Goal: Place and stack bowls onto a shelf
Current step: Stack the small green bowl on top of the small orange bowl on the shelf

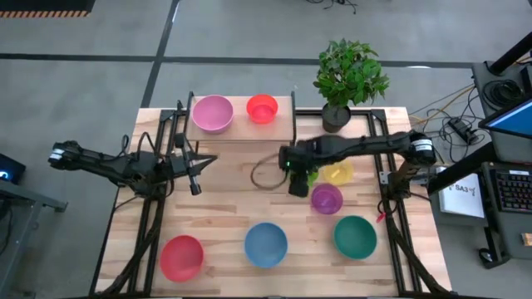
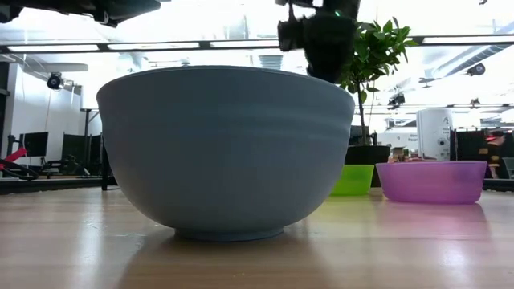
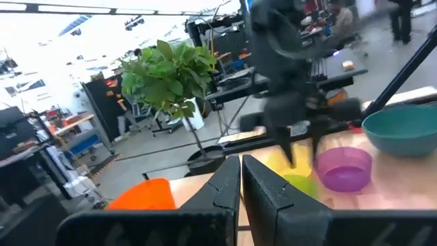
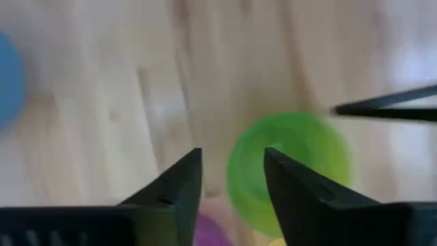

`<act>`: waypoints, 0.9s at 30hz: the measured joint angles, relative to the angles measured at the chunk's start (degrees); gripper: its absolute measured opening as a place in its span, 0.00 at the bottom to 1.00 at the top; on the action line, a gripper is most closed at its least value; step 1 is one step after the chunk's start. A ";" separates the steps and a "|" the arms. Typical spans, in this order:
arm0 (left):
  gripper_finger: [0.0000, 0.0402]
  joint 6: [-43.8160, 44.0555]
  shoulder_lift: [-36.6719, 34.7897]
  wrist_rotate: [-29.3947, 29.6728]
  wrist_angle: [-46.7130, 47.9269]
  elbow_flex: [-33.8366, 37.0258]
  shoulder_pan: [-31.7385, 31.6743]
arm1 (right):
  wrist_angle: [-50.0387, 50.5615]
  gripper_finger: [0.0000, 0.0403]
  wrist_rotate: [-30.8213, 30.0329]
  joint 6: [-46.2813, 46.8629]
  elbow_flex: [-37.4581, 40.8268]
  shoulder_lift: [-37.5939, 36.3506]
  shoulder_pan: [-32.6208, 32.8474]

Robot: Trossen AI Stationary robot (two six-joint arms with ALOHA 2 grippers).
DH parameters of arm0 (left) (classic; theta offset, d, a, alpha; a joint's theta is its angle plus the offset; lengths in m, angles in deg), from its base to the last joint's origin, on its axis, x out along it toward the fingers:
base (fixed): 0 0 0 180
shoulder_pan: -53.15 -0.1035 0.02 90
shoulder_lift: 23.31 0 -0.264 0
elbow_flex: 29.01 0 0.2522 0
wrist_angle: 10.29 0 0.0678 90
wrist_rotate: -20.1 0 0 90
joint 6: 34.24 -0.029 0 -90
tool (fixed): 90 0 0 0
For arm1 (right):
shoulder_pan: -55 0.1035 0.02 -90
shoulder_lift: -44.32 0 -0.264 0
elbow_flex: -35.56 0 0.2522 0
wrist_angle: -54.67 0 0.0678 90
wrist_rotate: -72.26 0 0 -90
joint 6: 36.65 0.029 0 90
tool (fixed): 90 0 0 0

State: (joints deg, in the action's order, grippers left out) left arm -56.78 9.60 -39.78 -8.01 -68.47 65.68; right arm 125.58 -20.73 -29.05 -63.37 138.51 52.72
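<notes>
On the shelf (image 1: 241, 131) stand the pink bowl (image 1: 211, 113) and the small orange bowl (image 1: 262, 108). The red-orange (image 1: 181, 256), blue (image 1: 266, 244) and teal (image 1: 355, 236) bowls rest on the table near its near edge. The purple (image 1: 327, 198) and yellow (image 1: 339, 173) bowls sit right of centre. My right gripper (image 1: 298, 181) hangs open above the table, with the green bowl (image 4: 287, 164) just beyond its fingers and partly hidden in the high view. My left gripper (image 1: 197, 178) waits, shut, left of centre.
A potted plant (image 1: 347, 79) stands at the far edge right of the shelf. A thin brown cable hangs in a loop from my right arm in front of the shelf. The blue bowl (image 2: 225, 152) fills the low view, with the green (image 2: 353, 180) and purple (image 2: 434, 181) bowls behind it.
</notes>
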 joint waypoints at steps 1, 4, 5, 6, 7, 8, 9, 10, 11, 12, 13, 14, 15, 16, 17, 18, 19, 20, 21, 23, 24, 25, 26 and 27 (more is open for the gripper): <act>0.00 -0.42 -0.09 0.50 0.03 0.01 0.00 | -0.37 0.40 0.04 -0.12 1.34 0.29 0.39; 0.00 -0.78 -0.43 1.83 -0.06 0.00 0.00 | -1.20 0.46 -1.69 0.64 4.98 0.69 0.67; 0.00 -0.80 -0.45 2.03 -0.13 0.02 0.00 | -1.94 0.47 -2.69 1.12 6.27 0.77 0.78; 0.00 -0.82 -0.53 2.27 -0.07 0.00 -0.01 | -3.51 0.47 -3.40 1.57 7.60 0.81 0.78; 0.00 -0.92 -0.57 2.38 -0.05 0.00 -0.02 | -5.56 0.48 -3.73 1.61 9.02 0.81 0.78; 0.00 -0.97 -0.59 2.40 -0.06 0.01 -0.02 | -7.28 0.48 -3.69 1.57 10.44 0.85 0.78; 0.00 -0.97 -0.59 2.41 -0.11 0.00 0.00 | -9.06 0.48 -3.69 1.50 11.86 0.87 0.79; 0.00 -0.97 -0.61 2.41 -0.09 0.00 0.00 | -11.14 0.48 -3.66 1.44 13.17 0.88 0.80; 0.00 -0.97 -0.61 2.41 -0.03 0.00 0.00 | -13.46 0.48 -3.65 1.43 14.41 0.88 0.80; 0.00 -0.97 -0.59 2.41 -0.04 0.02 0.00 | -15.45 0.48 -3.66 1.50 15.54 0.88 0.78; 0.00 -0.97 -0.61 2.41 -0.05 0.00 0.00 | -17.06 0.48 -3.67 1.74 16.61 0.88 0.78; 0.00 -0.98 -0.63 2.41 -0.06 0.01 -0.01 | -18.57 0.48 -3.68 1.99 17.60 0.88 0.78; 0.00 -0.99 -0.64 2.41 -0.05 0.01 -0.01 | -20.00 0.48 -3.70 2.25 18.44 0.88 0.77; 0.00 -0.99 -0.65 2.41 -0.05 0.01 -0.01 | -21.38 0.47 -3.74 2.69 19.26 0.88 0.76; 0.00 -0.98 -0.63 2.41 -0.05 0.01 -0.01 | -22.46 0.46 -4.12 3.33 19.94 0.88 0.76; 0.00 -0.99 -0.63 2.41 -0.05 0.00 -0.01 | -23.14 0.45 -4.84 3.96 20.58 0.88 0.76; 0.00 -0.99 -0.65 2.41 -0.05 0.02 0.00 | -23.64 0.44 -5.78 4.79 21.32 0.88 0.76; 0.00 -0.99 -0.65 2.43 -0.05 0.02 0.00 | -23.91 0.42 -6.46 5.22 21.99 0.88 0.76; 0.00 -0.99 -0.65 2.42 -0.05 0.01 0.00 | -24.09 0.40 -7.05 5.56 22.71 0.88 0.74; 0.00 -0.99 -0.65 2.43 -0.05 0.02 0.00 | -24.76 0.35 -7.58 6.30 23.91 0.88 0.51; 0.00 -0.99 -0.65 2.42 -0.05 0.01 -0.01 | -25.32 0.31 -7.57 6.64 24.42 0.88 0.38; 0.00 -0.99 -0.64 2.43 -0.05 0.01 -0.01 | -25.91 0.28 -7.61 6.97 25.01 0.88 0.30; 0.00 -0.99 -0.65 2.43 -0.05 0.02 0.00 | -26.44 0.25 -7.58 7.38 25.59 0.88 0.23; 0.00 -0.99 -0.65 2.43 -0.07 0.02 -0.01 | -26.62 0.21 -7.58 7.69 25.93 0.88 0.19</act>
State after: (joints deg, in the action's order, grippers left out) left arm -57.77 8.94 -37.35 -8.08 -68.45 65.67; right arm 98.95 -28.30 -21.36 -37.44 139.38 52.91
